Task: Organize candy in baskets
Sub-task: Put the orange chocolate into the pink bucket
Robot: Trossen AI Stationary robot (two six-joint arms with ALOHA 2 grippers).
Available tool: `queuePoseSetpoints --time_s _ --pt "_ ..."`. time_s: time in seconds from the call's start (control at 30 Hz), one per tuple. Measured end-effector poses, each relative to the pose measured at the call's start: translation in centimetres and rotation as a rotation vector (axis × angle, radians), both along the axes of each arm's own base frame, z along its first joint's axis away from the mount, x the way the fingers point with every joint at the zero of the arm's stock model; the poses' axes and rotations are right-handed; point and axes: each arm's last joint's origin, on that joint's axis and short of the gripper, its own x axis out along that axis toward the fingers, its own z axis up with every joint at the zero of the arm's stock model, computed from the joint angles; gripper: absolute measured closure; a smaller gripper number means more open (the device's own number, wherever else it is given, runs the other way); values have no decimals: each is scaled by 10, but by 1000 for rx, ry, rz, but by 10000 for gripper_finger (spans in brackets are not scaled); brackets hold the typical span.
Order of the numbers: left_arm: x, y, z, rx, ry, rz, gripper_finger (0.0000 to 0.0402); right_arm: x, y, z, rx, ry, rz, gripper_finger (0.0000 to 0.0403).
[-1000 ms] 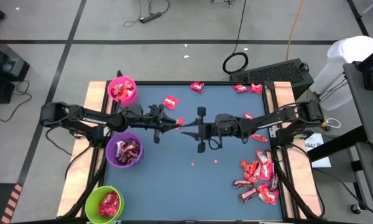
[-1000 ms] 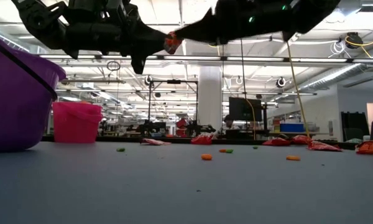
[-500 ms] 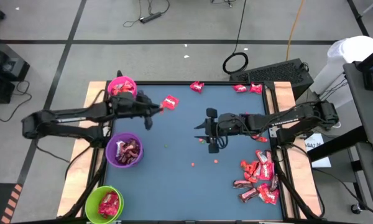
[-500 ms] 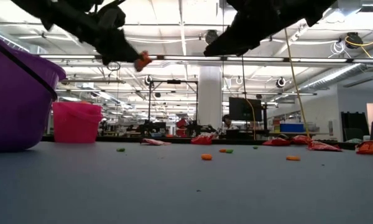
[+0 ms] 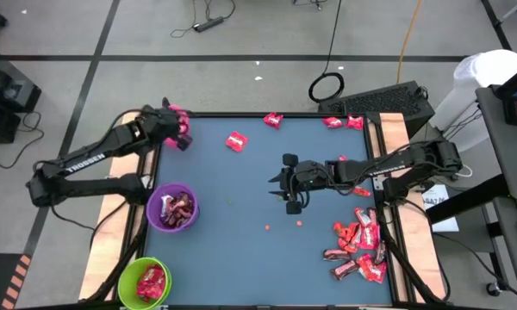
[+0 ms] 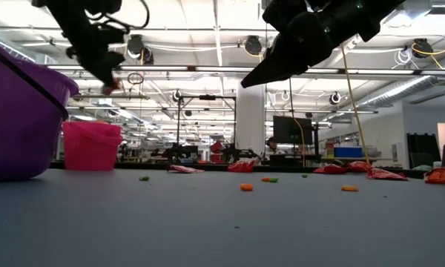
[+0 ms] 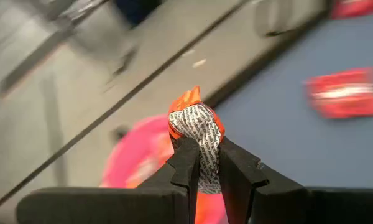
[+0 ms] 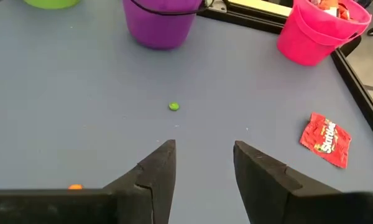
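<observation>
- While my left gripper [image 7: 203,163] hangs over the pink basket [image 5: 177,116], I see it pinching an orange-red candy [image 7: 196,124].
- My right gripper [image 8: 202,163] hovers mid-table, fingers apart, holding nothing.
- Loose candy pile [image 5: 358,245] lies at the table's right edge.

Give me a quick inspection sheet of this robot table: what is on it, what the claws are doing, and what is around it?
Surface: blue table, wooden side rails.
Job's things: pink basket, purple basket and green basket along the left edge, all holding candy; candy pile at the right; single candies near the far edge, one at.
Clutter: small orange and green specks on the table.
Grippers: left gripper shut on an orange-red candy, above the pink basket; right gripper open, empty, over mid-table.
Cables: cords on the floor beyond the table.
Surroundings: large workshop hall; black case and white container beside the table.
</observation>
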Motion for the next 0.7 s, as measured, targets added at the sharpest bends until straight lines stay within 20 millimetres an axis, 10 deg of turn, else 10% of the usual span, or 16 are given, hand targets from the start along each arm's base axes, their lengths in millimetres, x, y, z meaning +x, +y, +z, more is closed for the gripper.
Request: queuePoseSetpoints --time_s 0.27,0.7 --pt "-24 40 -15 -63 66 265 347 0 0 0 -20 1 11 253" --pt "-5 67 -53 -213 265 233 343 0 0 0 12 5 -9 253"
